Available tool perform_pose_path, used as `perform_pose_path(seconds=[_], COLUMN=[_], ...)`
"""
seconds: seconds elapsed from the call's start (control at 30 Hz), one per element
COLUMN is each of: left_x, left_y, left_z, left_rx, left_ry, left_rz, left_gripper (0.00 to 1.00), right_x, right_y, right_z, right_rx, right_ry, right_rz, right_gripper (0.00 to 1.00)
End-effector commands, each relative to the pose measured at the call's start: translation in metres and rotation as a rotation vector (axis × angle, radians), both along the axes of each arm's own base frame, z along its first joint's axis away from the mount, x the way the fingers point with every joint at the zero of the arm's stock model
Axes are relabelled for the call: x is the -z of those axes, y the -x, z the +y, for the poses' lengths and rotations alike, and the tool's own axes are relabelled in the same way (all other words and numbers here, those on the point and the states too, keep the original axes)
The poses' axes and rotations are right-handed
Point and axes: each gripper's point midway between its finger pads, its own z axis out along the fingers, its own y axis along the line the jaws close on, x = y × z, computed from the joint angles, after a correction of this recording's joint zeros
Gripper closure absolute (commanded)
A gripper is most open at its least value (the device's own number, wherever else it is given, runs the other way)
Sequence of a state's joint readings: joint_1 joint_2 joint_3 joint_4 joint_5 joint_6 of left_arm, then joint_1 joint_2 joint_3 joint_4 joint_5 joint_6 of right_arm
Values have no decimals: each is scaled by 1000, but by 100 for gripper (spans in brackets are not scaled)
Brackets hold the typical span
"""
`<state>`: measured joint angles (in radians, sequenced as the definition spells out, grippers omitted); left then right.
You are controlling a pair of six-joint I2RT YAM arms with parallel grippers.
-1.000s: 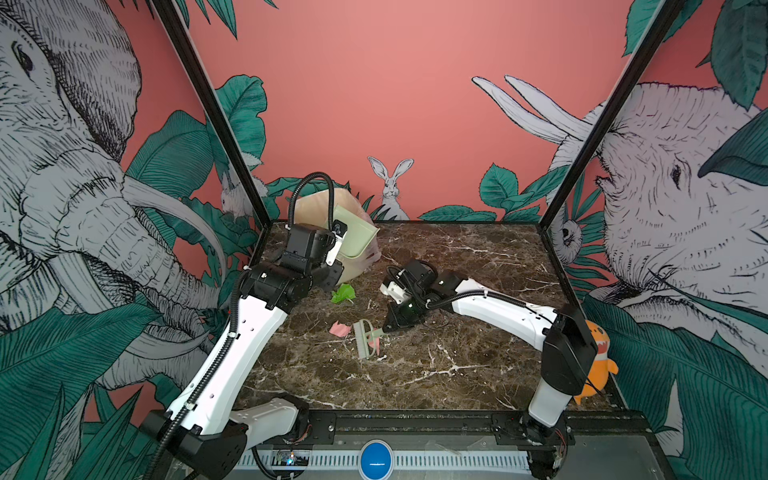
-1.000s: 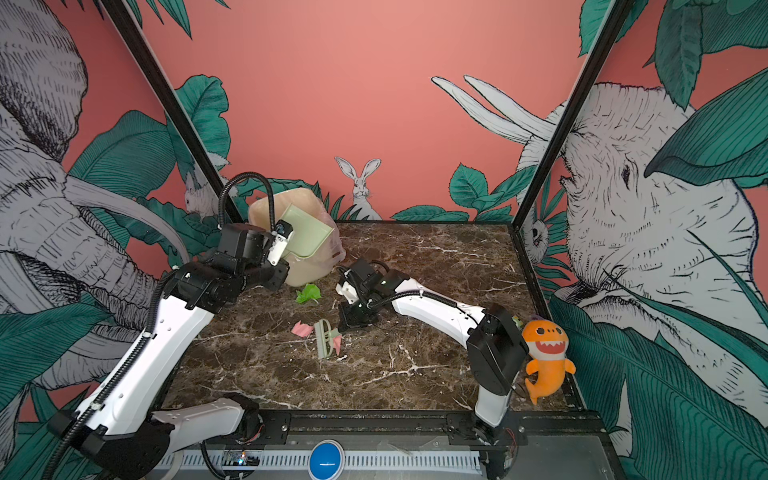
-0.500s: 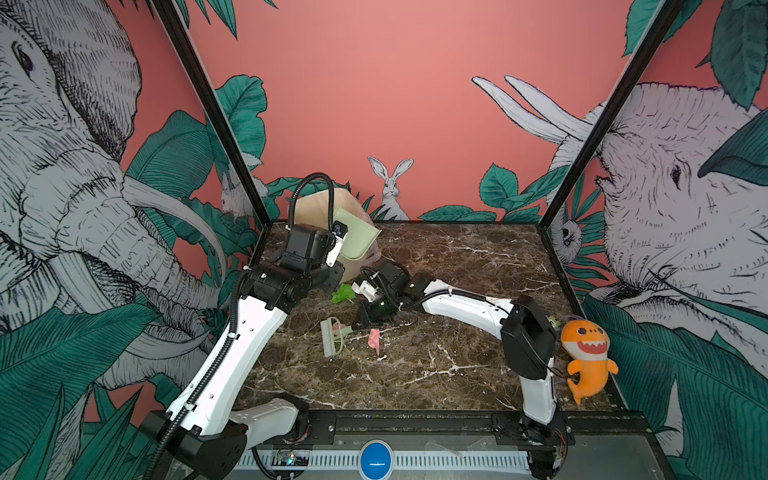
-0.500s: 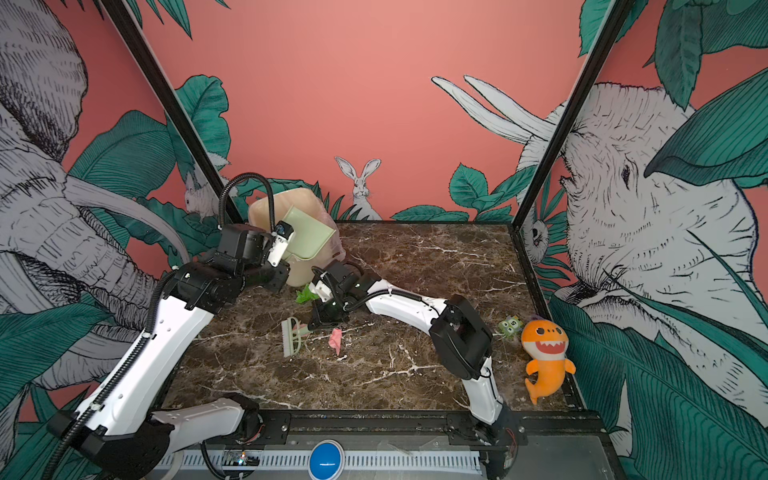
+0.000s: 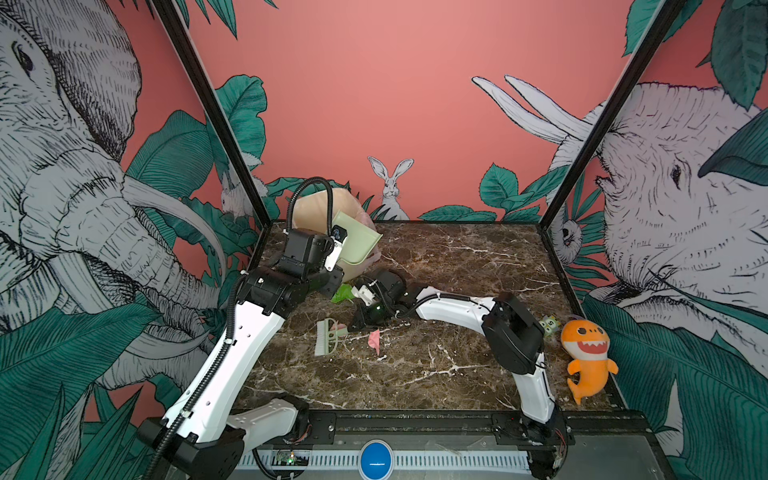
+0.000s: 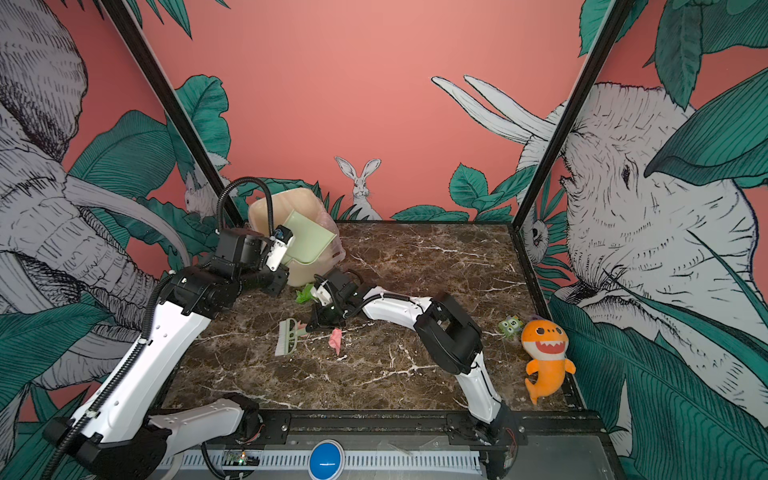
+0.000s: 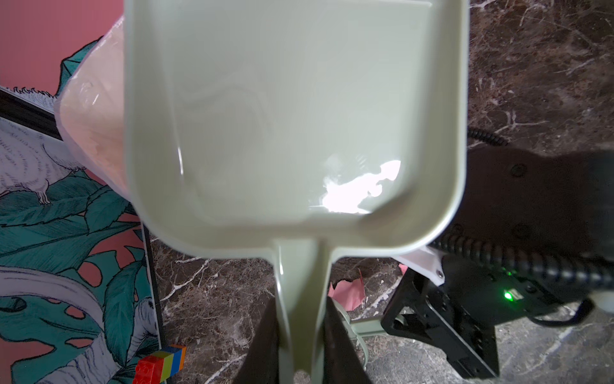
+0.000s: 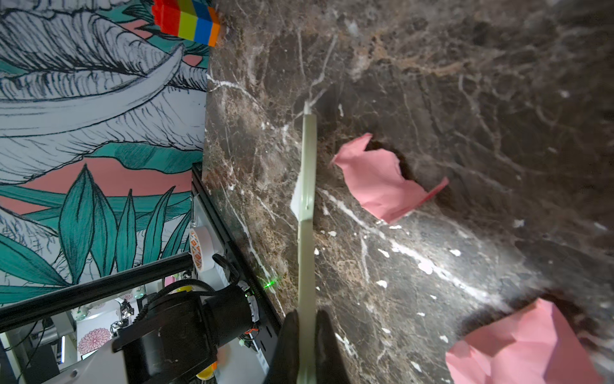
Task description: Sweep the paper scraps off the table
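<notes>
Green dustpan handle [image 7: 300,282] in near-closed left end effector [image 7: 300,342], brush handle [image 8: 307,259] in closed right end effector [image 8: 307,339].

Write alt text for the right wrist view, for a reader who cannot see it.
The right tool, shut on a pale green brush seen edge-on, holds it out across the dark marble table. Two pink paper scraps lie on the table to one side of the brush; a multicoloured toy block sits by the mural wall.
</notes>
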<state>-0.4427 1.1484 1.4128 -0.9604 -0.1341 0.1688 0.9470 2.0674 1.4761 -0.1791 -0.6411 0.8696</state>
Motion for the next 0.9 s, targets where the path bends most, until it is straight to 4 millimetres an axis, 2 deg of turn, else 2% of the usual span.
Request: perform_pose_path(seconds=[0.0,0.1,0.27,0.37,0.43,0.53,0.6,0.77,0.87], left_x=[-14,-25,-20,-15,-13,-13,-10,0,6], left_y=[6,7,24,32,34,36,36,38,40], left_z=[-1,-4,-4,-1,0,1,1,2,2], left_rx=[35,46,41,44,50,49,46,28,20], left_ry=[-13,13,80,72,60,58,61,76,83], left_rz=[4,-10,0,20,28,31,33,49,60], left_gripper=[84,84,83,82,82,82,82,82,82], right_x=[-7,-5,-4,-12,-23,-47,-62,-85,-88], right_y=[-2,1,6,8,7,3,0,-20,-34], right_z=[-19,-57,-114,-138,-145,-133,-114,-63,-33], right_rx=[65,64,150,173,179,157,138,117,104], right_ry=[21,151,239,277,268,189,108,-31,-76], right_rz=[7,-33,-37,-56,-70,-89,-89,-109,-118], right_gripper=[100,100,100,100,100,100,100,100,100])
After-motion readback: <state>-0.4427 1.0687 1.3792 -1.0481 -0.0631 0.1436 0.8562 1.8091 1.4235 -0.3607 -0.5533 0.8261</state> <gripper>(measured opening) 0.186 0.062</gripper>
